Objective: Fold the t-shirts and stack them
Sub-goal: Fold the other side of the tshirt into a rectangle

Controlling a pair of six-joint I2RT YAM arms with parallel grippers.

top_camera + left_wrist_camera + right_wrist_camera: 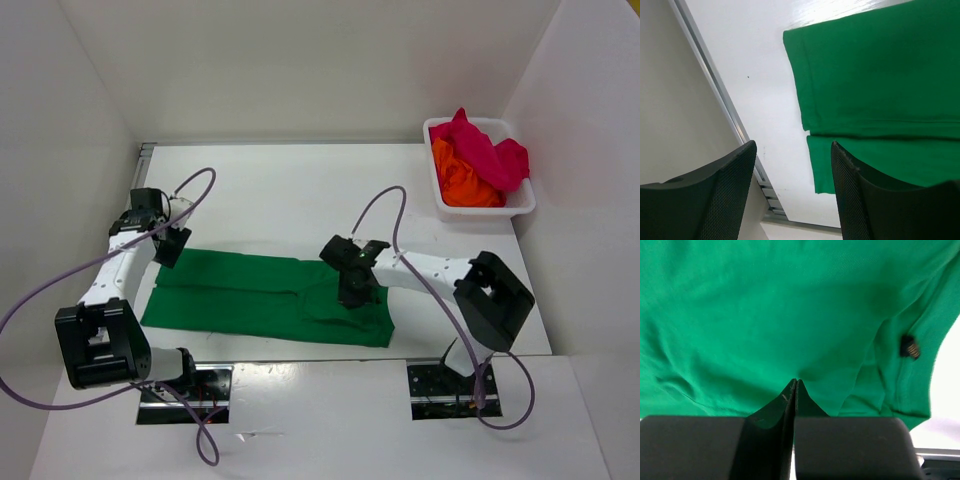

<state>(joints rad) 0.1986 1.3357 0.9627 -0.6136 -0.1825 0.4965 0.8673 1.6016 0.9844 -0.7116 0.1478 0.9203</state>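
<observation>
The green t-shirt [240,290] lies flat across the near half of the table, folded into a long band. My right gripper [352,292] is down on its right part, shut, with no cloth pinched between its tips [796,381]. My left gripper [170,245] hovers open at the shirt's left end, where the green hem [880,75] runs under the right finger [855,195]; nothing is between its fingers. The orange t-shirt [462,180] and the magenta-red t-shirt [485,150] sit bunched in the basket.
The white basket [520,205] stands at the back right by the wall. White walls close in the table on the left, back and right. A metal rail [715,85] runs along the table's left edge. A small black tag [909,346] shows on the shirt's seam.
</observation>
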